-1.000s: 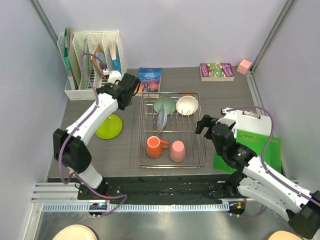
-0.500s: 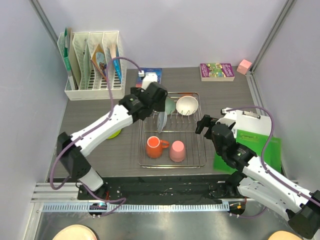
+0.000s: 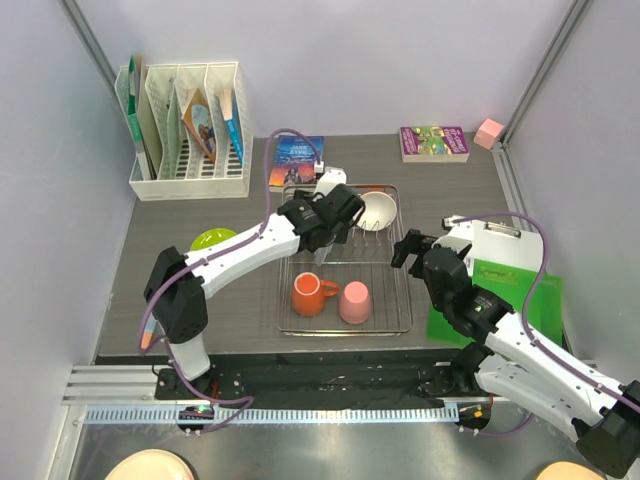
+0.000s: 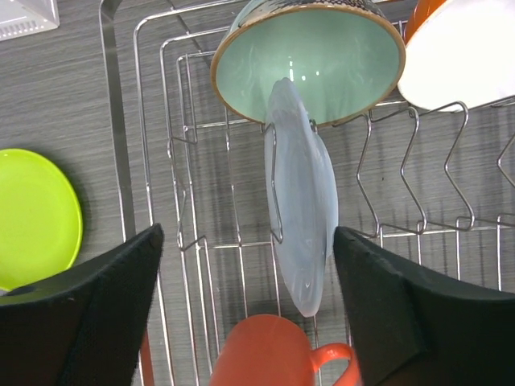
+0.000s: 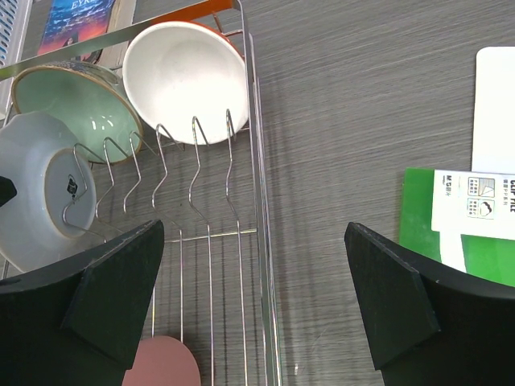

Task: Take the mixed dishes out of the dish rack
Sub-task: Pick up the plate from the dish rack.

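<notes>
Left claw (image 4: 248,241) spread apart over rack (image 4: 119,145), pale plate (image 4: 299,233) standing in tines between its fingers, we see no contact. Right claw (image 5: 253,229) wide apart too, empty, at rack's edge.

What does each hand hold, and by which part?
Nothing. Both are open: the left hand over the pale plate, the right hand at the dish rack.
</notes>
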Controlling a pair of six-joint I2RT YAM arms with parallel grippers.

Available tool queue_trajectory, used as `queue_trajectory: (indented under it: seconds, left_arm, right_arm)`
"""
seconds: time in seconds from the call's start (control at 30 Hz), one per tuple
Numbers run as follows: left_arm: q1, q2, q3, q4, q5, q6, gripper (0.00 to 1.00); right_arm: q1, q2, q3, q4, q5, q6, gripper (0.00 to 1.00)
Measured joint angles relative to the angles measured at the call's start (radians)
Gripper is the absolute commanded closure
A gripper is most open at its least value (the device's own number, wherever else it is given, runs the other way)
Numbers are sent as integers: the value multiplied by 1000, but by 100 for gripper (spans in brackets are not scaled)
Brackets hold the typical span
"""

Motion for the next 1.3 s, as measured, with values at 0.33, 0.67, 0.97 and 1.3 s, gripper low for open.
queue_trajectory:
  seconds: [0.33, 0.67, 0.97, 1.3]
  left_arm:
    - [-1, 68, 0, 27, 15, -30, 50]
    - [-2, 98, 0, 79, 42, -68, 71]
    - [-5, 111, -3, 106, 74, -98, 100]
    - [-2, 101, -5, 112, 111, -98, 100]
  right_arm:
    - [0, 20, 1, 0, 1, 0, 0]
    - [0, 32, 1, -2, 0, 0, 0]
    - [0, 30, 1, -4, 0, 0, 0]
    - [0, -10, 4, -29, 2, 0, 0]
